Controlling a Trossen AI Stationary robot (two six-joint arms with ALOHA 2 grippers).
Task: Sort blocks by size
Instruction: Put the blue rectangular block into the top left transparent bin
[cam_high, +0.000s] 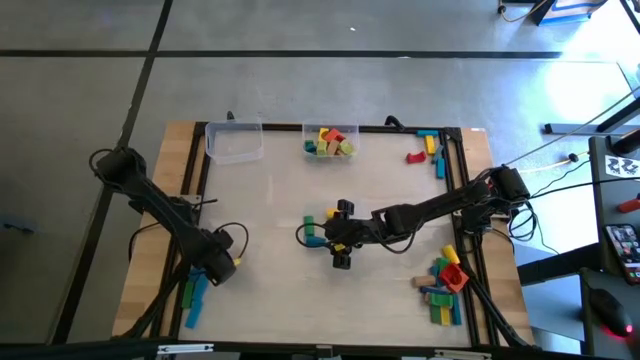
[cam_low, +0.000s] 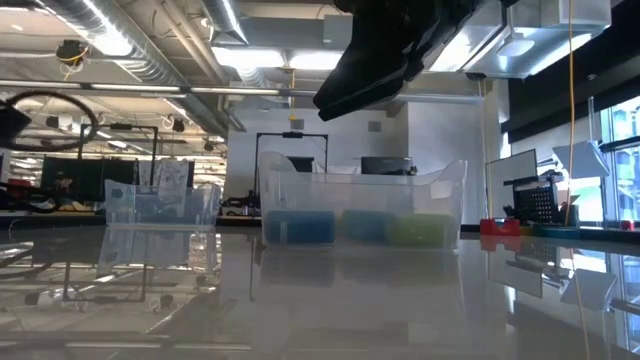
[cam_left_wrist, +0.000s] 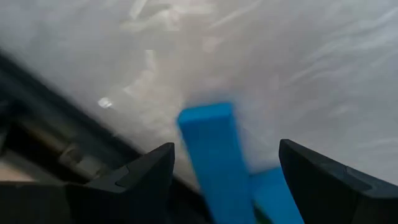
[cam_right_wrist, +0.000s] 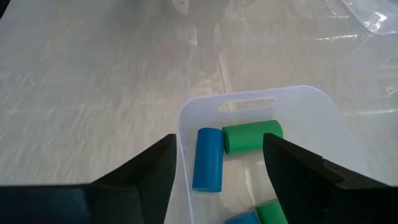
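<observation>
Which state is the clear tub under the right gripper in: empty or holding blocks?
Holding blocks. In the right wrist view the clear tub contains a blue cylinder and a green cylinder, with more blocks partly hidden nearer the camera.

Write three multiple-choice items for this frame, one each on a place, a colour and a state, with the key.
1. Where is the right gripper?
A. over the clear tub at mid-table
B. over the far-edge tub
C. off the table

2. What colour is the long block between the left gripper's fingers?
A. red
B. blue
C. yellow

3. How do the right gripper's jaws stand?
A. shut on a block
B. open, empty
C. hidden

Key: A, its wrist view looks down into that tub; B, the left wrist view shows blue; B, the fingers stand apart with nothing between.
</observation>
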